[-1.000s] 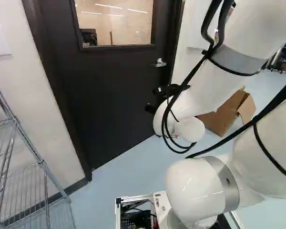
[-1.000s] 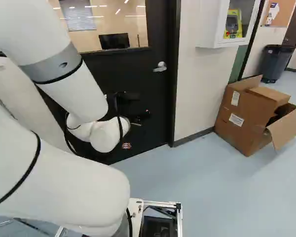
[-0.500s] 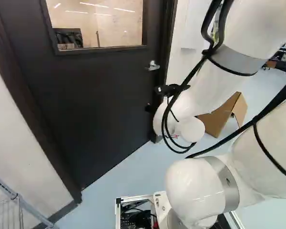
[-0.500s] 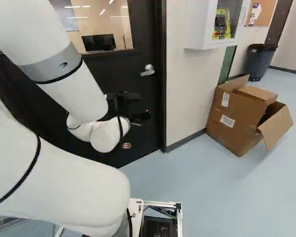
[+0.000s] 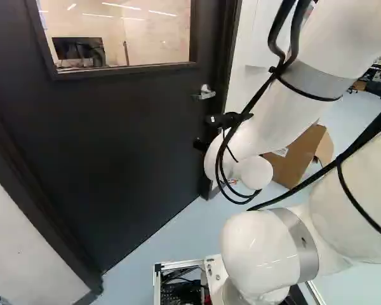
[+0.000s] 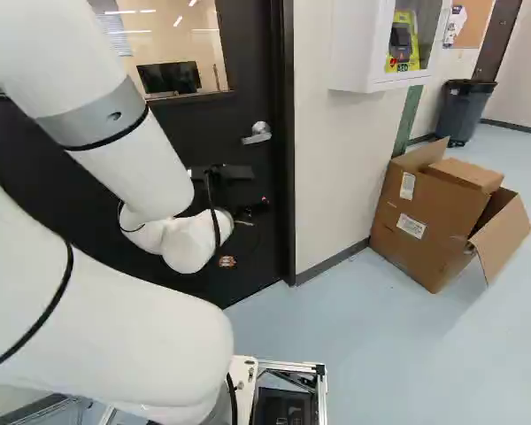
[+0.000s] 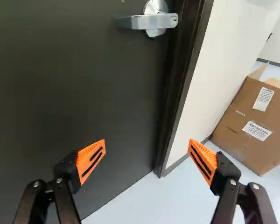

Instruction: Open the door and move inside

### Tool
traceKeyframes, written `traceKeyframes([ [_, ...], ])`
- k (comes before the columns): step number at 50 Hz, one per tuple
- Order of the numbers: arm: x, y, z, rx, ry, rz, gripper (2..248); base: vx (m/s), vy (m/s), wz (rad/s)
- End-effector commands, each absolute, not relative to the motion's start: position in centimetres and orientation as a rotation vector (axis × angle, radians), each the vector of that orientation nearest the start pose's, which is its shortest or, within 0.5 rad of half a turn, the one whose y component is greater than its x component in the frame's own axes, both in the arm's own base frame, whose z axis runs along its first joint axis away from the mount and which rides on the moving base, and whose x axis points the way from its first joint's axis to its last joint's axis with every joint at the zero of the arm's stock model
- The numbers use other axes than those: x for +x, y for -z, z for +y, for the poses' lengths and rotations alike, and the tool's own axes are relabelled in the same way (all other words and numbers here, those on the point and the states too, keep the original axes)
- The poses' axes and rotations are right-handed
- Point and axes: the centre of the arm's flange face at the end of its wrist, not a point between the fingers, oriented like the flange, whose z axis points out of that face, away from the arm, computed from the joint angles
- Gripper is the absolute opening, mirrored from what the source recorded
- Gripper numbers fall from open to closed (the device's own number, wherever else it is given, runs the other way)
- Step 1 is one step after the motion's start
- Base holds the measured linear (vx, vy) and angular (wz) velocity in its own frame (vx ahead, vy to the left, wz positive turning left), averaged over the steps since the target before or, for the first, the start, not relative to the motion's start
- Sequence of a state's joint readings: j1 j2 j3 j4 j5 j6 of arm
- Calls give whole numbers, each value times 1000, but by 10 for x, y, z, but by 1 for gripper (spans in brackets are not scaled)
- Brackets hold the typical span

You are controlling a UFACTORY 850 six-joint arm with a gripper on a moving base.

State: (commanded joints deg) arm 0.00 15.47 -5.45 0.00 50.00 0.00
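The white jointed arm (image 5: 276, 117) holds its pose over its foot joint, while the base has moved, shifting the whole scene in both base views. Its black two-fingered gripper (image 6: 245, 232) has its orange-padded jaws spread wide, with nothing between them. Ahead, the silver metal lever handle (image 7: 147, 21) sits on the dark, windowed door (image 5: 120, 133), still closed in its frame. Beyond stands the open brown cardboard box (image 6: 429, 217).

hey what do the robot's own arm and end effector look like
The glossy white, rounded arm has smooth grey bands around it, with black cables running outside and held by thin black ties. The black, two-fingered end effector has tapered orange pads marked by dark slots, and round silvery screws.
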Motion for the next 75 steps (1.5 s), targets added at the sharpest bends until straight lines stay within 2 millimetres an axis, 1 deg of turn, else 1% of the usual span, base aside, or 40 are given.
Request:
traceKeyframes([
  [18, 282, -367, 0, -2563, 1817, 1, 247, 3, 0, 0],
  [37, 305, -371, -5, -2575, 1817, 22, 247, 0, 0, 0],
  [61, 338, -394, -19, -2543, 1900, 56, 247, 0, 0, 0],
  [75, 357, -409, -27, -2518, 1948, 32, 247, 0, 0, 0],
])
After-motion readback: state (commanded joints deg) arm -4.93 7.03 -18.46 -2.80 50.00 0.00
